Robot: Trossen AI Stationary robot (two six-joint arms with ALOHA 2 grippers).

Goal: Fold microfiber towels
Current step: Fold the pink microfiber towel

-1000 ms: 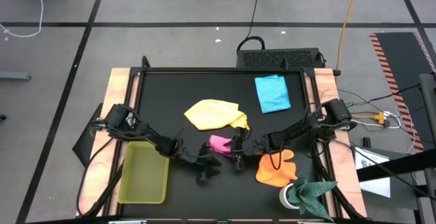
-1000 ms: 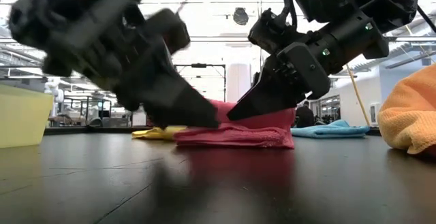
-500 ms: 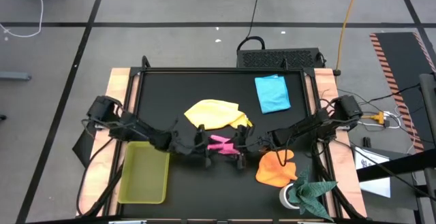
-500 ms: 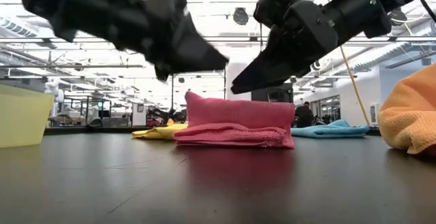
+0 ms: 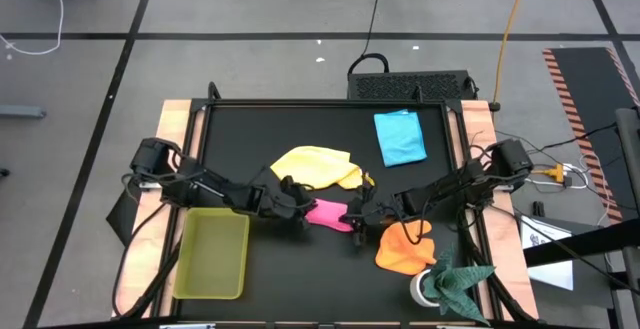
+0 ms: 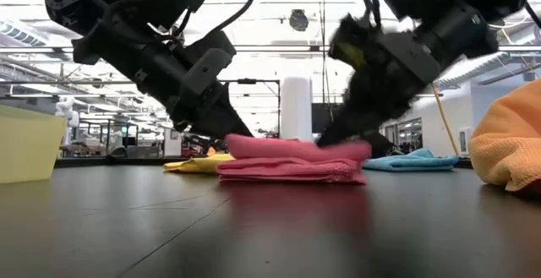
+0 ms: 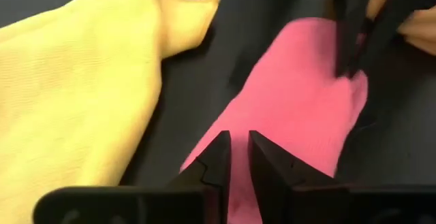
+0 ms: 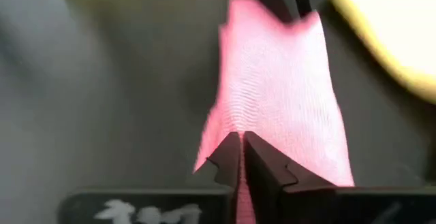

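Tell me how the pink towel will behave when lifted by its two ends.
The pink towel will probably sag in the middle: it lies in soft, rumpled folds. It looks light and thin. Its woven nap should resist slipping from the left claw and right claw.

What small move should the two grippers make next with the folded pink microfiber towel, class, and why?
Probably lift both ends together. The left gripper and right gripper each pinch an opposite end of the folded pink microfiber towel, which lies flat on the black table, so raising it evenly would let them fold it again.
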